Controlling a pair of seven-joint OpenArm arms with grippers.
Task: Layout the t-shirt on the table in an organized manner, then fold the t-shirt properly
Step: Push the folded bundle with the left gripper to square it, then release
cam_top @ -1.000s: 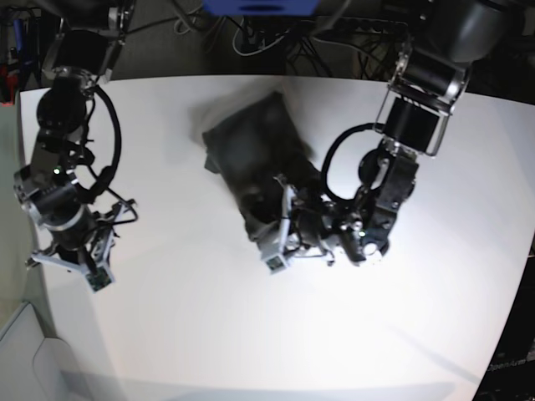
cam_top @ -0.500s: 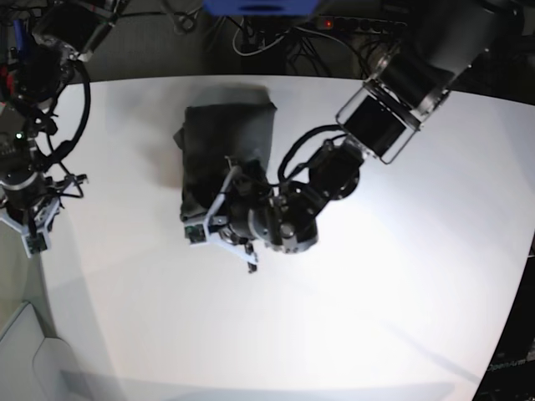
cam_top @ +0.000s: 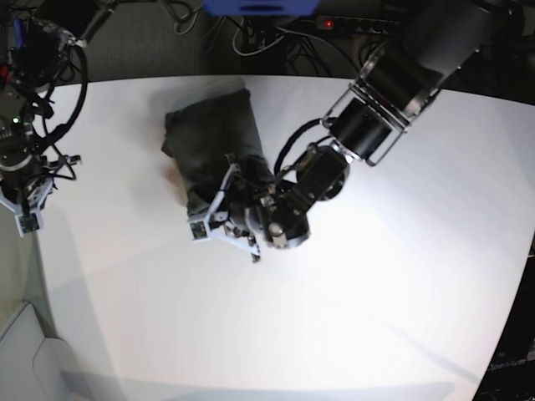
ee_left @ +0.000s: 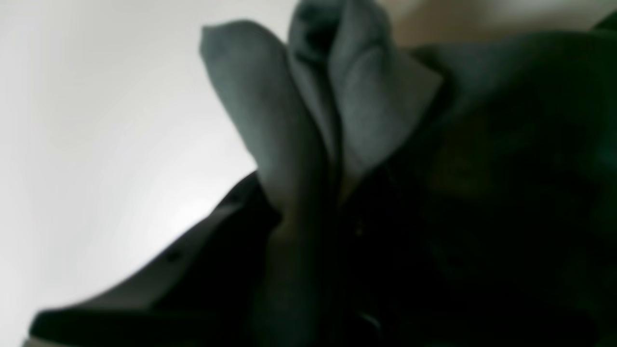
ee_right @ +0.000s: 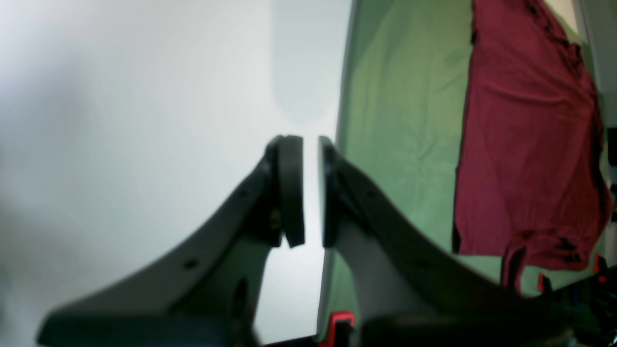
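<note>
The dark grey t-shirt (cam_top: 211,138) lies as a folded bundle on the white table (cam_top: 376,301), left of centre toward the far edge. My left arm reaches across from the right, and my left gripper (cam_top: 216,225) sits at the bundle's near end. In the left wrist view, thick folds of the t-shirt (ee_left: 270,120) rise from between the jaws, so the left gripper (ee_left: 313,207) is shut on it. My right gripper (cam_top: 29,213) hangs at the table's left edge, far from the cloth. The right gripper (ee_right: 311,188) has its pads (ee_right: 291,188) almost touching, with nothing between them.
Beyond the table's left edge, the right wrist view shows a green sheet (ee_right: 405,120) with a maroon garment (ee_right: 525,135) on it. Cables (cam_top: 251,38) and dark equipment run along the far edge. The left arm's bulk (cam_top: 376,109) hangs over the table's far right.
The left arm has swung leftward, dragging the t-shirt bundle toward the far left. The right arm has pulled back to the table's left edge.
</note>
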